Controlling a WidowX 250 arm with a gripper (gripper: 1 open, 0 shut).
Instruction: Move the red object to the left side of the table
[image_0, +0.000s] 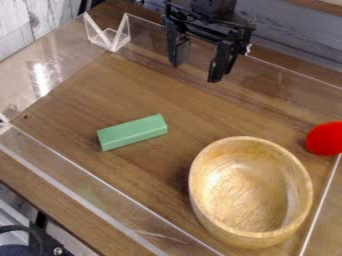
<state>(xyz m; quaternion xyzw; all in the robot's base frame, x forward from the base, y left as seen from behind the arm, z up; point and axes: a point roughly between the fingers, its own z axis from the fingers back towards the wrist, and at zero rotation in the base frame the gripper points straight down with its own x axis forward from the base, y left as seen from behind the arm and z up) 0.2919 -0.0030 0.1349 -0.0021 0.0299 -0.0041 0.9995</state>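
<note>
Red is where I'm headed: the red object (325, 138) sits at the far right edge of the view, right against the clear wall and just beside the rim of the wooden bowl (250, 191), partly cut off by the picture's border. My gripper (198, 62) hangs over the back of the table (94, 95), pointing down, fingers spread wide with nothing between them, well apart from the target.

I'd call this the very start, the approach not yet made. Next I need to carry the hand across to the right and toward the front, then drop it over the red piece. That looks awkward (bowl on one side, wall on the other), so I'd line the fingers up to slip into whatever gap there is, and expect a rounded thing to squirt out of a sloppy pinch.

Brown wood grain covers the tabletop, ringed by low clear plastic walls that catch the glare. A green block (132, 131) lies left of centre, roughly where I might want to set down, so I'd aim past it. At the back left corner stands a small clear folded piece (107, 32); beyond the walls I can make out little.
</note>
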